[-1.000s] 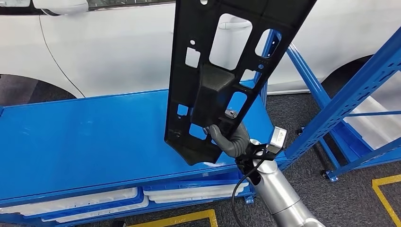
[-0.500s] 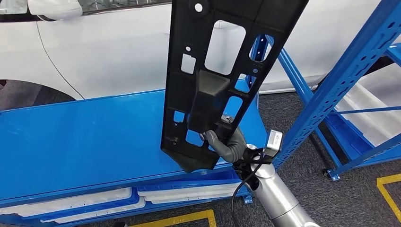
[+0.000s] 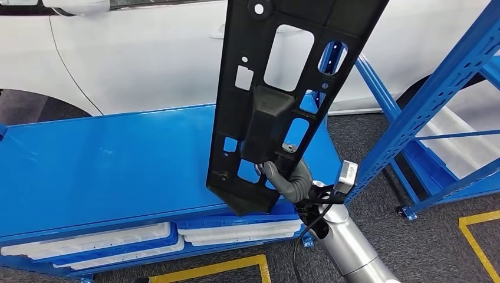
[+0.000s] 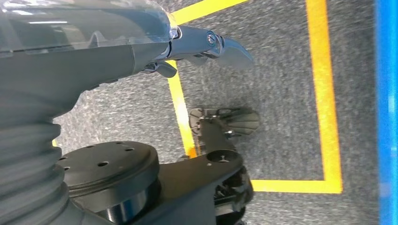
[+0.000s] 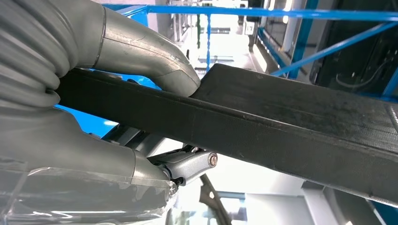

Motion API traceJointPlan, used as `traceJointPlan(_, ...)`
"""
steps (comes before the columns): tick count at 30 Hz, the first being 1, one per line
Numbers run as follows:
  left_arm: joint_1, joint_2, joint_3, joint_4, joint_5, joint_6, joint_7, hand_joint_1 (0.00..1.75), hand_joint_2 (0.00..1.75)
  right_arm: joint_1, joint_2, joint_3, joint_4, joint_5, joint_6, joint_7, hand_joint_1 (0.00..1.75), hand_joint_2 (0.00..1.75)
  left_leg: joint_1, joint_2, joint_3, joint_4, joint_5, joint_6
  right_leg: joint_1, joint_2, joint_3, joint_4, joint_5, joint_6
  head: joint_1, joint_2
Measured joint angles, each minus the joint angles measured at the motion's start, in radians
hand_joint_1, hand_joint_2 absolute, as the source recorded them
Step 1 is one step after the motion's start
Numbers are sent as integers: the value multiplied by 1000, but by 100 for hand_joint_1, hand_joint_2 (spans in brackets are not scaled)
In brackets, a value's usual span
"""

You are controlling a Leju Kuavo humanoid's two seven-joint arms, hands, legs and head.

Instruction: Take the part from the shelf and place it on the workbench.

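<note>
Black plastic, long and flat — one part (image 3: pixel 283 100) stands nearly upright in the head view, its top leaning a little to the right and cut off by the frame edge. It is pierced by several rectangular cut-outs and has a raised block near its middle. The right hand (image 3: pixel 287 177) grips it close to the lower end; in the right wrist view the grey thumb (image 5: pixel 145 51) presses on one face of the part's edge (image 5: pixel 281 122) and darker fingers (image 5: pixel 190 166) close on the other face, so the fingers are clamped on the part. The part's lower end hangs over the front right portion of one blue workbench (image 3: pixel 100 171); whether it touches the top cannot be told. Below the bench top lie several white trays (image 3: pixel 94 244). One blue shelf frame (image 3: pixel 436 112) stands to the right, and one white car (image 3: pixel 135 53) behind the bench.

The left hand (image 4: pixel 206 44) hangs above grey carpet with yellow floor lines (image 4: pixel 324 84); its fingers — partly hidden — are apart.
</note>
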Motion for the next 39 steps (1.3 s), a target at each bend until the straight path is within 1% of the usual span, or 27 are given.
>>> traceJointPlan(1,1,0,0,0,0,-1,0,0,175,3,-1,-4,0,-2,-1,1,175,175,0,0,-11,3,6,-2,-2,0,23,-20,18,1,0,0)
traceJointPlan(3,3,0,0,0,-1,-3,2,0,175,5,-2,-10,-2,-3,-2,1,175,175,1,0,-32,12,18,-9,-4,-3,113,-151,65,0,0,0)
traceJointPlan(5,4,0,1,0,0,-4,4,0,175,7,-3,-15,-7,-4,-3,1,175,175,0,0,-45,20,28,-19,0,-3,178,-258,85,-6,0,0)
traceJointPlan(7,5,0,1,0,1,-4,5,0,175,9,-3,-21,-10,-5,-3,1,175,175,-1,0,-48,21,42,-31,6,-2,183,-277,90,-16,0,0)
traceJointPlan(9,7,0,2,0,1,-4,6,0,175,8,-4,-25,-11,-5,-3,1,175,175,0,-2,-55,21,45,-42,2,-4,172,-280,106,-29,0,0)
traceJointPlan(10,8,0,2,0,1,-5,6,0,175,9,-4,-27,-11,-5,-2,1,175,175,0,-3,-64,39,21,-47,0,-5,162,-282,117,-37,0,0)
traceJointPlan(11,8,0,2,0,1,-5,6,0,175,9,-3,-28,-11,-5,-2,1,175,175,2,-4,-78,77,-21,-51,-2,-7,151,-284,129,-43,0,0)
traceJointPlan(13,9,0,2,0,-2,-7,7,0,175,9,-3,-31,-11,-5,-2,1,175,175,4,-4,-112,207,-126,-58,0,-7,123,-283,152,-51,0,0)
traceJointPlan(14,8,0,2,0,-4,-8,7,0,175,11,-3,-33,-12,-5,-3,1,175,175,5,-4,-120,270,-155,-61,2,-7,109,-282,162,-51,0,0)
traceJointPlan(15,8,0,2,0,-8,-10,7,0,175,13,-3,-35,-12,-5,-3,1,175,175,5,-4,-117,308,-160,-62,3,-7,95,-280,173,-51,0,0)
traceJointPlan(16,7,0,2,0,-11,-13,8,0,175,17,-3,-37,-13,-5,-4,1,175,175,5,-4,-98,313,-146,-61,5,-7,80,-278,182,-50,0,0)
traceJointPlan(17,6,0,1,0,-14,-16,9,0,175,22,-3,-41,-15,-5,-5,1,175,175,5,-4,-62,284,-121,-59,6,-7,67,-276,192,-48,0,0)
traceJointPlan(18,5,0,0,0,-16,-19,11,0,175,27,-3,-45,-18,-5,-6,2,175,175,5,-4,-13,225,-100,-55,7,-7,56,-274,200,-46,0,0)
traceJointPlan(19,2,0,0,0,-17,-21,13,0,175,31,-3,-50,-23,-5,-7,2,175,175,4,-5,44,149,-97,-50,8,-6,45,-273,208,-43,0,0)
traceJointPlan(21,-4,0,-1,0,-18,-22,16,0,175,37,-3,-59,-34,-4,-8,3,175,175,-2,-8,118,34,-110,-38,8,-6,35,-274,226,-32,0,0)
traceJointPlan(22,-6,0,-1,0,-18,-22,17,0,175,39,-3,-62,-39,-4,-7,4,175,175,-6,-9,129,7,-117,-32,7,-6,33,-278,236,-26,0,0)
traceJointPlan(24,-6,0,-1,0,-19,-23,20,0,175,45,-3,-65,-41,-4,-6,4,175,175,-8,-8,119,-6,-99,-17,3,-4,30,-285,250,-13,0,0)
traceJointPlan(25,-6,0,-1,0,-19,-24,22,0,175,49,-3,-67,-42,-4,-4,5,175,175,-7,-6,113,-11,-87,-9,2,-3,24,-278,237,-7,0,0)
traceJointPlan(26,-7,0,-1,0,-18,-25,24,0,175,52,-4,-69,-42,-4,-2,5,175,175,-5,-4,104,-15,-73,-1,1,-3,14,-254,204,-3,0,0)
traceJointPlan(29,-7,0,-1,0,-19,-29,27,0,175,54,-4,-74,-42,-6,5,6,175,175,-8,-1,61,-15,-38,10,-2,-3,-32,-76,58,6,0,0)
traceJointPlan(30,-7,0,-1,0,-19,-30,28,0,175,55,-4,-76,-42,-6,7,6,175,175,-9,-1,45,-13,-27,10,-2,-3,-39,-22,39,7,0,0)
traceJointPlan(31,-6,0,-1,0,-19,-32,28,0,175,55,-4,-77,-42,-6,8,6,175,175,-11,0,29,-9,-18,10,-1,-3,-30,3,44,6,0,0)
traceJointPlan(32,-6,0,-1,0,-19,-33,29,0,175,55,-4,-78,-42,-7,9,6,175,175,-12,0,13,-5,-9,9,-1,-3,-5,-7,68,4,0,0)
traceJointPlan(34,-7,0,-1,0,-22,-36,30,0,175,54,-4,-80,-43,-8,10,6,175,175,-13,0,-13,3,7,5,4,-3,90,-120,109,-6,0,0)
traceJointPlan(36,-7,-3,-2,0,-26,-38,31,0,175,54,-3,-83,-47,-10,11,7,175,175,-14,0,-27,8,22,-2,11,-5,180,-255,104,-17,0,0)
traceJointPlan(37,-7,-4,-3,0,-27,-39,32,0,175,55,-3,-85,-50,-12,11,7,175,175,-12,0,-30,7,30,-7,16,-5,201,-293,96,-21,0,0)
traceJointPlan(39,-7,-6,-3,0,-28,-40,35,0,175,56,-3,-88,-54,-17,13,7,175,175,-8,0,-32,-1,45,-19,17,-6,202,-313,111,-29,0,0)
